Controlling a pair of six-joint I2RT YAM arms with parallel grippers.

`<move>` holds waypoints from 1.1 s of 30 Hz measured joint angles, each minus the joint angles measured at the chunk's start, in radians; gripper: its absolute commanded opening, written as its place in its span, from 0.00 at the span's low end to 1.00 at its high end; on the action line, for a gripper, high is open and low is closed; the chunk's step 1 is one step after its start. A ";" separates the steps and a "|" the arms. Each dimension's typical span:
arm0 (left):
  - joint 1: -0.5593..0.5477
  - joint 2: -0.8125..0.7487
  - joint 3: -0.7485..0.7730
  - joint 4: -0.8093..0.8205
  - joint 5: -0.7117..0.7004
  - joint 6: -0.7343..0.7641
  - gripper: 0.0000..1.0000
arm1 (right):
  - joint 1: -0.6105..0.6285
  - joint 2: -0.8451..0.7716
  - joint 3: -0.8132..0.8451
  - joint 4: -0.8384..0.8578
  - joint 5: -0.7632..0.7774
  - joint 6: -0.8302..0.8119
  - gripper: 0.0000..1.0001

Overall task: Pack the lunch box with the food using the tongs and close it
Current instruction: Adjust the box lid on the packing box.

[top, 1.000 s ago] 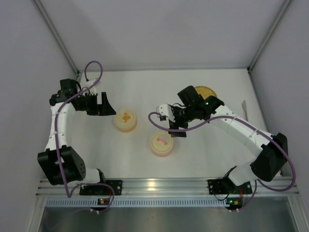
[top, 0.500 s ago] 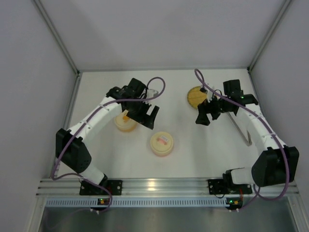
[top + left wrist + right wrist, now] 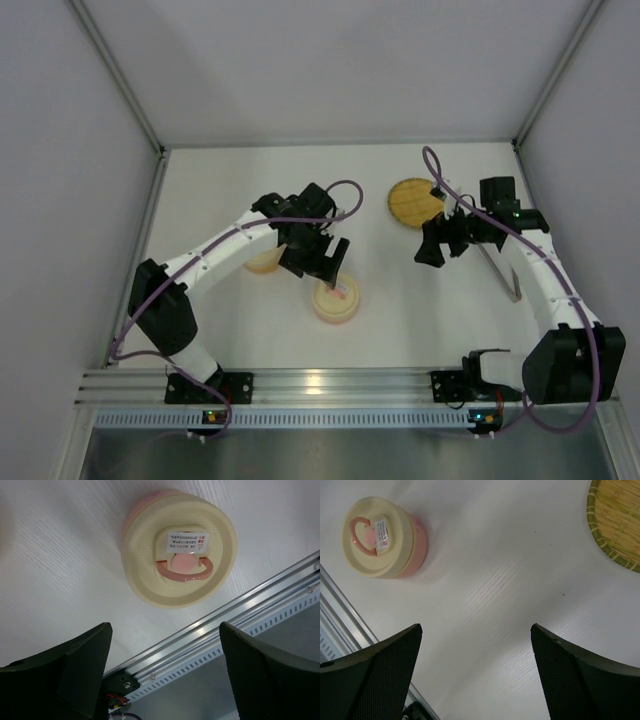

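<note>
Moved in, left gripper (image 3: 330, 268) now over the closed lunch box (image 3: 336, 300), jaws apart, probably to open it; right gripper (image 3: 430, 248), jaws apart and empty, between woven plate (image 3: 412, 203) and tongs (image 3: 500, 272) lying untouched on the desk (image 3: 400, 310); food not visible.

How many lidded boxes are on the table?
2. The pink box sits in the middle; the second box, up-left of it, is mostly hidden by the left arm.
</note>
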 measured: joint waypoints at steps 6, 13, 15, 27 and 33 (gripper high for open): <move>0.004 0.080 0.051 -0.027 0.061 -0.041 0.98 | -0.003 0.000 -0.026 0.000 -0.005 -0.003 0.89; 0.004 0.149 0.109 -0.029 0.174 -0.052 0.98 | -0.006 0.000 -0.032 -0.004 -0.012 -0.011 0.89; 0.004 0.169 0.113 -0.031 0.199 -0.055 0.98 | -0.006 0.000 -0.032 -0.004 -0.014 -0.013 0.89; 0.004 0.217 0.078 -0.038 0.300 -0.080 0.96 | -0.012 0.000 -0.037 -0.003 -0.027 -0.019 0.89; 0.004 0.251 0.076 -0.038 0.308 -0.085 0.95 | -0.012 0.000 -0.052 -0.006 -0.032 -0.026 0.89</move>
